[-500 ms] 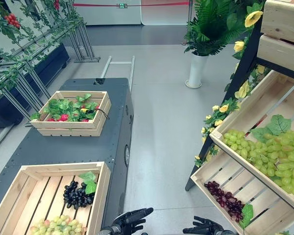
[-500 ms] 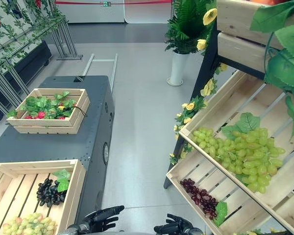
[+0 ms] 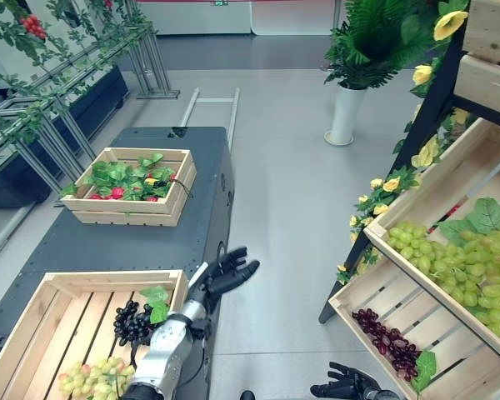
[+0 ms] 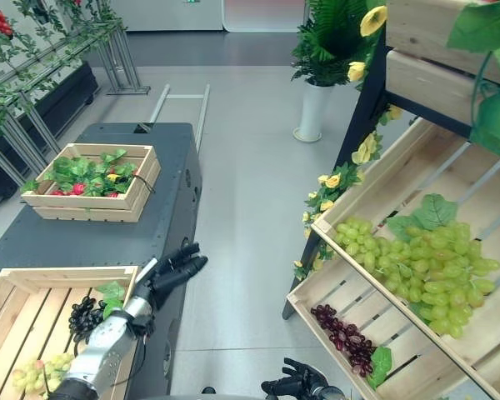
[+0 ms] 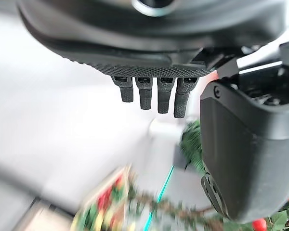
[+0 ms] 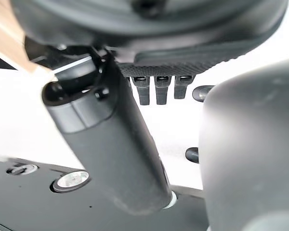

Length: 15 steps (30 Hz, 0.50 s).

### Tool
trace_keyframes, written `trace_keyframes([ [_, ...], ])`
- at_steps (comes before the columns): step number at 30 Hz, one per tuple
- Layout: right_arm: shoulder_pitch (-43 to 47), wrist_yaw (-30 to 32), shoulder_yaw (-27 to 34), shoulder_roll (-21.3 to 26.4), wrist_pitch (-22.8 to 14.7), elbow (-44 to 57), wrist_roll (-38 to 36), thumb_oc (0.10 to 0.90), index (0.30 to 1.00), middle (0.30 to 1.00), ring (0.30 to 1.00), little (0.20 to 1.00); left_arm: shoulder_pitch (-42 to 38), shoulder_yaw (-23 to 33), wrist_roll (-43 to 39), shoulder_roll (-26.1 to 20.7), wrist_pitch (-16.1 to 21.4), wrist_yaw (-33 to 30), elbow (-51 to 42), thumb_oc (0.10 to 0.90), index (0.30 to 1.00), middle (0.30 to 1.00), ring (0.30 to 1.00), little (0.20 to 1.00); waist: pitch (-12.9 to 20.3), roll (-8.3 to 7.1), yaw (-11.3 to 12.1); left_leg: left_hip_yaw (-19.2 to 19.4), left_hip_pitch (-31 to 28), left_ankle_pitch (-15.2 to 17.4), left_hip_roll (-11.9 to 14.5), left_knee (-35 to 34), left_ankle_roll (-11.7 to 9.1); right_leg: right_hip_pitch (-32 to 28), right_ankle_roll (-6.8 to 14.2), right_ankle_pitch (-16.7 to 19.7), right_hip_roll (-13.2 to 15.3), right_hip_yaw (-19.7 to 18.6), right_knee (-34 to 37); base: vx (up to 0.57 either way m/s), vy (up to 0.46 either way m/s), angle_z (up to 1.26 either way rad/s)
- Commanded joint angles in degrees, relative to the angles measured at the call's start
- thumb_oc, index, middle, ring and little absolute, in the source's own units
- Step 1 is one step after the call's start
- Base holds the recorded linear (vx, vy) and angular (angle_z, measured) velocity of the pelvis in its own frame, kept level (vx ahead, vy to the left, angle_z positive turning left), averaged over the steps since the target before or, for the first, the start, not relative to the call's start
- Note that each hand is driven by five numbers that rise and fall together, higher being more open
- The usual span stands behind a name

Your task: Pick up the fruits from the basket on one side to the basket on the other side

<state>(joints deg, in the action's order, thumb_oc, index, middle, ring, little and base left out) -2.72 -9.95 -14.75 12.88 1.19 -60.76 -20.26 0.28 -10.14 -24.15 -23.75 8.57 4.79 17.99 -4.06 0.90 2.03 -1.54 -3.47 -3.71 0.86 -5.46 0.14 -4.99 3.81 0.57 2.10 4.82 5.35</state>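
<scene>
Neither of my hands carries fruit. My left hand (image 3: 217,279) hovers just past the crate's (image 3: 108,283) right rim, fingers straight and apart. My right hand (image 3: 343,387) hangs low, well right of the crate, fingers loosely bent on nothing. The crate holds dark grapes (image 3: 132,323) and green grapes (image 3: 96,379), and the shelf (image 3: 433,196) far to its right bears more (I can't tell which side feeds which). I judge that most of the moving remains. Open floor (image 3: 275,250) lies right of the crate, whose rim is the edge to clear.
</scene>
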Motion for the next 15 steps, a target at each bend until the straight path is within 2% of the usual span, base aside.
trace_keyframes([
  [1,-0.4,1.5,-1.4,0.9,-3.4,1.1,2.2,0.8,0.9,0.9,0.9,0.9,-5.8,4.5,5.0,-2.7,4.8,-5.1,-3.3,0.8,0.9,0.9,0.9,0.9,0.0,-0.94,1.5,-1.0,1.2,2.7,-4.2,0.5,1.7,1.9,-0.5,0.6,-0.6,2.8,-1.7,0.01,0.024,0.12],
  [6,-1.5,1.1,-1.7,2.3,-3.8,2.0,2.8,0.8,0.9,0.9,0.9,0.9,-4.7,9.5,18.0,-8.2,6.5,-17.9,-2.8,0.8,0.9,0.9,0.9,0.9,-1.8,-1.17,2.1,-1.9,2.3,2.3,-4.6,1.7,1.8,3.5,-1.1,-1.4,-1.0,4.3,-5.6,0.01,0.028,0.19],
  [9,-1.5,0.9,-2.1,3.0,-4.4,2.1,2.7,0.8,0.9,0.9,0.9,0.9,-4.3,11.3,22.9,-10.4,6.7,-21.5,-2.1,0.8,0.9,0.9,0.9,0.9,-3.2,-1.33,2.6,-2.6,3.3,2.4,-4.9,3.1,1.8,4.4,-1.5,-2.2,-1.1,5.1,-7.5,-0.01,0.022,0.2],
  [15,-0.5,-0.1,-3.5,4.4,-6.7,3.3,1.2,0.8,0.9,0.9,0.9,0.9,-3.0,13.5,33.6,-15.5,4.0,-29.6,0.0,0.8,0.9,0.9,0.9,0.9,-7.8,-2.07,4.5,-4.0,7.9,2.8,-5.6,9.6,1.3,7.3,-2.5,-4.3,-1.1,7.4,-13.3,-0.01,0.017,0.28],
])
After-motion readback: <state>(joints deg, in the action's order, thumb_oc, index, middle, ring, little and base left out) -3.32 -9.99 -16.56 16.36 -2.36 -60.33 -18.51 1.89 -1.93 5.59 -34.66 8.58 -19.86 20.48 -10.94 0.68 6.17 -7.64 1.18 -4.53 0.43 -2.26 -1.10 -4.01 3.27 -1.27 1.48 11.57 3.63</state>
